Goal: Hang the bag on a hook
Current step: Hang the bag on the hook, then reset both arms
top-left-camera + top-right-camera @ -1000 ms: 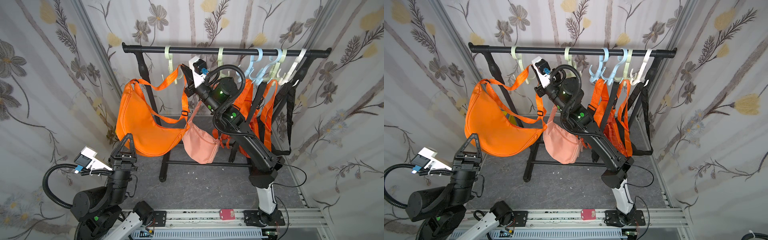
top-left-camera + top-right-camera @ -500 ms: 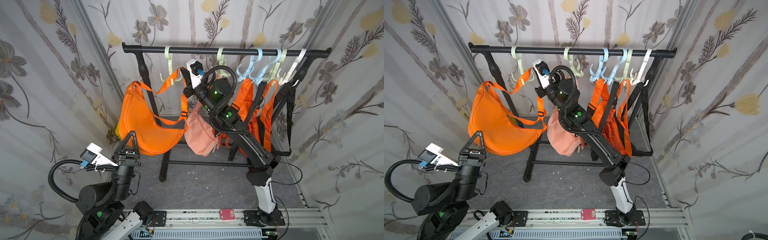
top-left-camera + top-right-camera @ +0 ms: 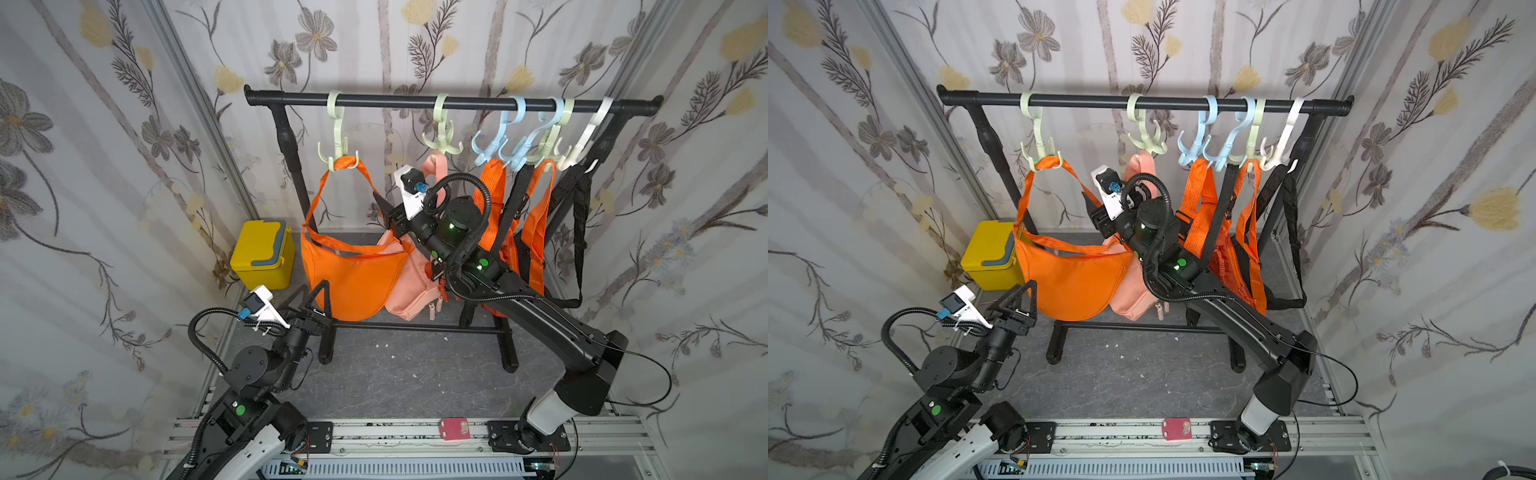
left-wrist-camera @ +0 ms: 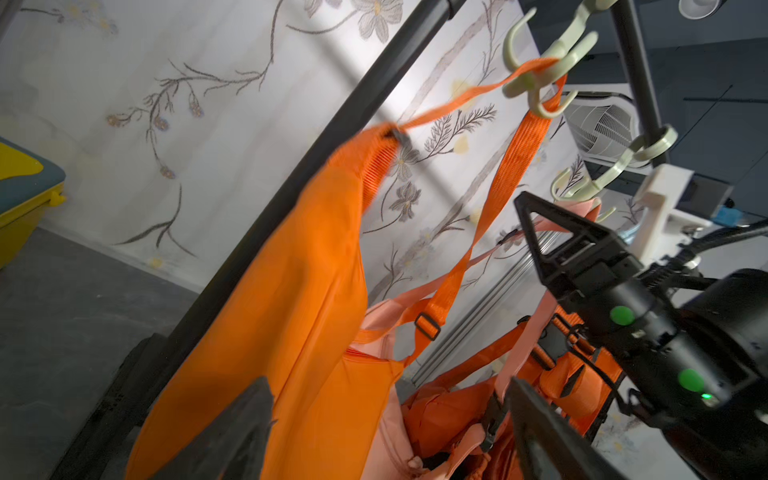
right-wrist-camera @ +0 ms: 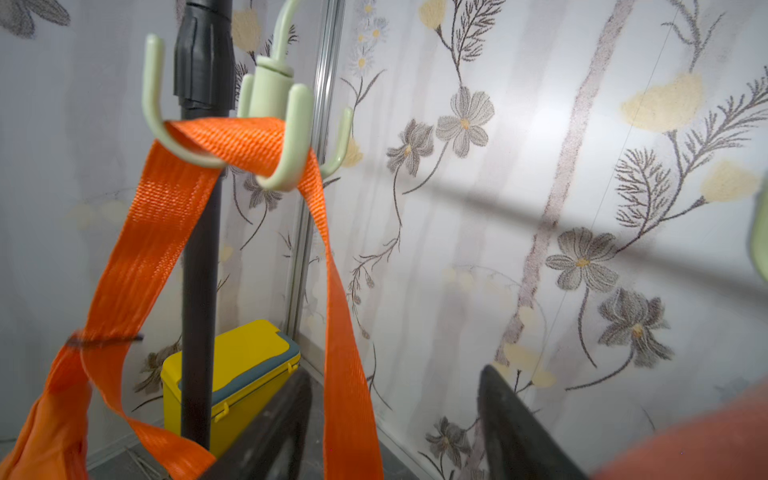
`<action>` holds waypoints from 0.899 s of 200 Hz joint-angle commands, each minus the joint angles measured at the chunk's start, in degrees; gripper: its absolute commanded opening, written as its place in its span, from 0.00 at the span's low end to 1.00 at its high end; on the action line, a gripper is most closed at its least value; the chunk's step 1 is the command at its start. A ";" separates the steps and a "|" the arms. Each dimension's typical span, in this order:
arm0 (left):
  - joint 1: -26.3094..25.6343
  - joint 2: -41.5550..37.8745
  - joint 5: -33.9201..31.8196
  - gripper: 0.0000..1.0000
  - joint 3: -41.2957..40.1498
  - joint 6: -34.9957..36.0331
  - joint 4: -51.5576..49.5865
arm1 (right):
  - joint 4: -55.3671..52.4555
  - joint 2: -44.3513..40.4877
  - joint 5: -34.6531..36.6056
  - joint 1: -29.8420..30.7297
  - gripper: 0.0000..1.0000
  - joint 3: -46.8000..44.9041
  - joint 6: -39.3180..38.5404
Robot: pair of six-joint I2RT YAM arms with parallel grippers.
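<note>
The orange bag point(image 3: 353, 278) point(image 3: 1071, 278) hangs by its strap point(image 5: 232, 141) from the pale green hook point(image 3: 337, 156) point(image 3: 1040, 153) point(image 5: 270, 95) at the rail's left end. My right gripper point(image 3: 380, 203) point(image 3: 1090, 203) point(image 5: 395, 415) is open, below and right of that hook. One run of the strap hangs loose between its jaws. My left gripper point(image 3: 316, 291) point(image 3: 1021, 289) point(image 4: 386, 415) is open at the bag's lower left edge, and the bag's body point(image 4: 299, 291) shows between its jaws. I cannot tell whether its fingers touch the bag.
A pink bag point(image 3: 411, 291) hangs beside the orange one. Further orange and black bags point(image 3: 532, 232) crowd the right hooks. The black rail point(image 3: 449, 99) stands on a rack with a floor bar point(image 3: 415, 328). A yellow box point(image 3: 262, 257) sits in the back left corner.
The strap went up onto the green hook and both grippers opened. The bag swung right to hang under the hook. My right gripper dropped lower; my left arm moved toward the bag.
</note>
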 commanded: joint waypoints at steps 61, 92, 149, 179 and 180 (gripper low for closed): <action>-2.05 1.13 -23.36 1.00 -10.49 9.90 0.91 | 5.43 -35.98 21.48 5.56 0.99 -57.30 17.18; -3.91 6.43 -37.32 1.00 -13.95 20.84 9.27 | -0.08 -50.01 39.35 4.55 1.00 -76.96 29.44; -1.16 13.92 -49.53 1.00 -22.07 30.85 20.73 | 3.54 -79.38 56.77 -4.71 0.98 -94.33 18.01; 4.38 16.51 -43.15 1.00 -26.79 28.53 25.38 | 13.72 -71.51 47.33 -17.62 0.99 -99.39 18.41; 4.51 16.64 -43.02 1.00 -26.96 28.54 25.58 | 14.79 -70.87 47.22 -18.03 0.99 -99.65 18.40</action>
